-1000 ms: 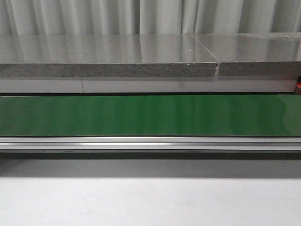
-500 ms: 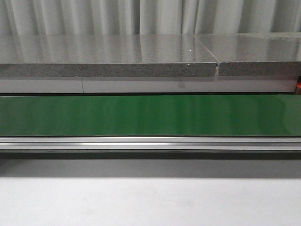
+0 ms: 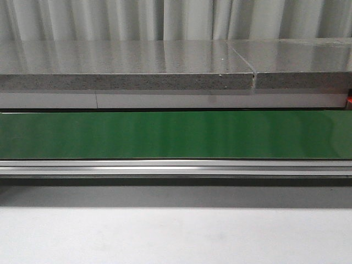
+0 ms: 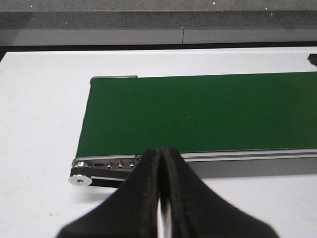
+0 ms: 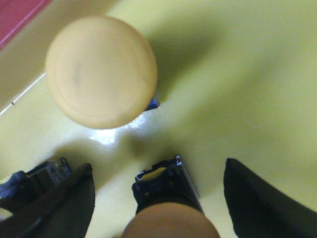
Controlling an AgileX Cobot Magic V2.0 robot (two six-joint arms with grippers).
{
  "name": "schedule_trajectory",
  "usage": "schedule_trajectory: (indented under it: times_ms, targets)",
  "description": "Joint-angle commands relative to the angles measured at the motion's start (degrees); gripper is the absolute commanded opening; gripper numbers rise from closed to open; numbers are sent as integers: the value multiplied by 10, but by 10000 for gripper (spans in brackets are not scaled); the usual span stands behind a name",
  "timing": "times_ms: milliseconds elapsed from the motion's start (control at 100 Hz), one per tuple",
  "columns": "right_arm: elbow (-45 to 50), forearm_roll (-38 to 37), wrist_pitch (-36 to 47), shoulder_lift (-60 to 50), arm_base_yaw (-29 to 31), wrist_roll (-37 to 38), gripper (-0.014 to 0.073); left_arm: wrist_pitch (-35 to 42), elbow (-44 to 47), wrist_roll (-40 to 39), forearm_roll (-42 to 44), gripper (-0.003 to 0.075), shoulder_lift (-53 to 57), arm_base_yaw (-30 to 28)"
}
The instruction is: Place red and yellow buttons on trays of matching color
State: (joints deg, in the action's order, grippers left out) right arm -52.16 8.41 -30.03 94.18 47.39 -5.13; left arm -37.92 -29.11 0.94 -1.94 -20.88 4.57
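No change on the front view: the green conveyor belt (image 3: 176,135) sits just as it did a second ago, bare, no arm in sight.

Left gripper (image 4: 161,151) is pinched closed on nothing above the belt's end. Right gripper (image 5: 158,198) spreads wide over the yellow tray (image 5: 247,89), where a yellow button (image 5: 101,72) rests and a second yellow button (image 5: 168,218) sits between its fingers.
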Motion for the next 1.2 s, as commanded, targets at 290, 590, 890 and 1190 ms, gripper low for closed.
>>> schedule_trajectory:
  times_ms: [290, 590, 890, 1190]
  targets:
    - [-12, -2, 10, -114, 2, -3, 547, 41, -15, -5, -6, -19, -4, 2]
    - [-12, 4, 42, -195, -51, -3, 540, 41, -15, -5, -6, -19, -4, 2]
    - [-12, 4, 80, -279, -172, -3, 540, 41, -15, -5, -6, -19, -4, 2]
    - [-12, -23, 77, -355, -335, -3, 540, 41, -15, -5, -6, -19, -4, 2]
